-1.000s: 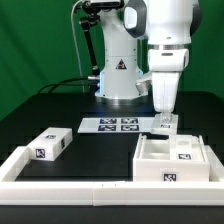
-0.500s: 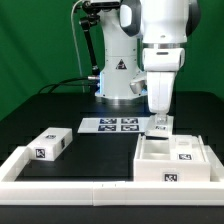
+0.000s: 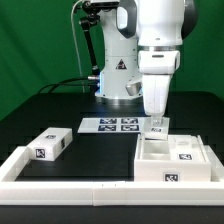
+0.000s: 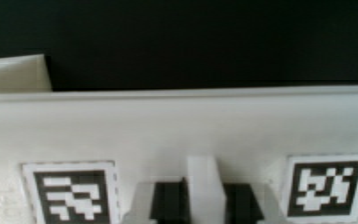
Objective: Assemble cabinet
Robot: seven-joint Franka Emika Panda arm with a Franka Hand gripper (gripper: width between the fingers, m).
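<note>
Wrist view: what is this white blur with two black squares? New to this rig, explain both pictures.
The machine is a white robot arm with a two-finger gripper pointing down. The exterior view comes from a camera off the arm; the wrist view from one on the wrist, close against a panel of the white blocky plastic cabinet with two black-and-white tags. On the black table lie a small white tagged block, the flat white marker board and a white rail frame at the edge. The gripper is at the cabinet's far wall; it grips a small white tagged piece.
</note>
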